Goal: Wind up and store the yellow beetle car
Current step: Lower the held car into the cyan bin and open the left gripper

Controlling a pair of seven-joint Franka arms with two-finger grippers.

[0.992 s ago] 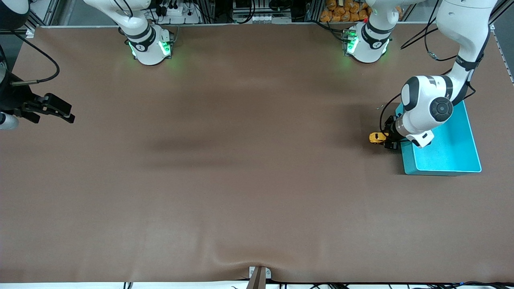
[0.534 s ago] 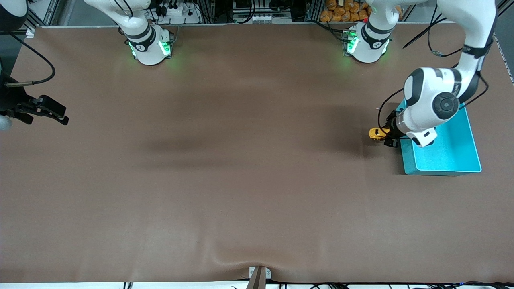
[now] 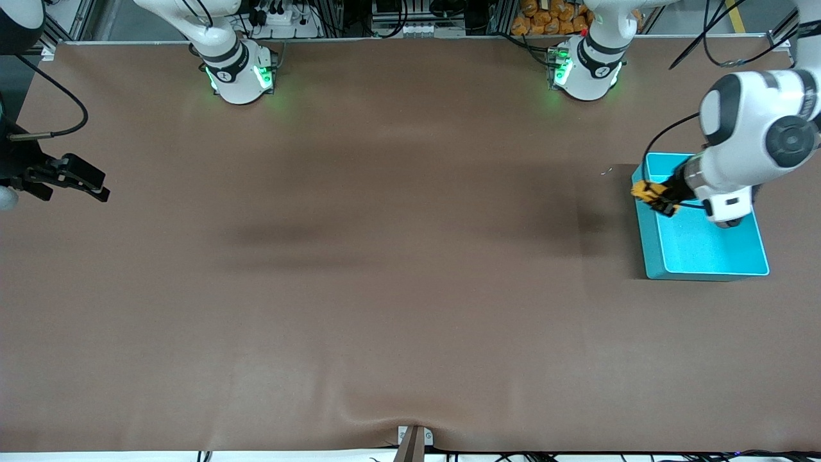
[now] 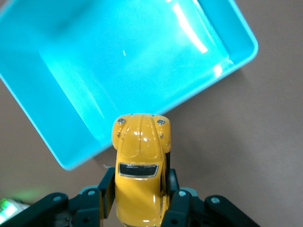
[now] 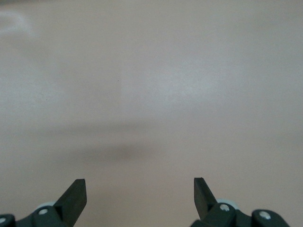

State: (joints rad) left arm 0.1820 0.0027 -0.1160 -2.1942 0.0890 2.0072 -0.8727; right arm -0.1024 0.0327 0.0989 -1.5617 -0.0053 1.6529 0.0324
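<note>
My left gripper (image 3: pixel 655 196) is shut on the yellow beetle car (image 3: pixel 643 190), a tiny rounded yellow-orange toy, and holds it in the air over the rim of the teal bin (image 3: pixel 737 264) on the side toward the table's middle. In the left wrist view the car (image 4: pixel 140 165) sits between my two dark fingers (image 4: pixel 105 189), its nose over the bin's edge (image 4: pixel 75 163). My right gripper (image 3: pixel 86 180) is open and empty, waiting over the mat at the right arm's end of the table; its spread fingers (image 5: pixel 75 195) show only bare mat between them.
The teal bin's inside (image 4: pixel 128 61) holds nothing. The brown mat (image 3: pixel 385 256) covers the whole table. The two arm bases (image 3: pixel 240 74) stand along the table's edge farthest from the front camera. A small metal bracket (image 3: pixel 414 439) sits at the edge nearest the front camera.
My left gripper has lifted the yellow car off the mat beside the bin and carried it up over the bin's rim. The right gripper has barely shifted.
</note>
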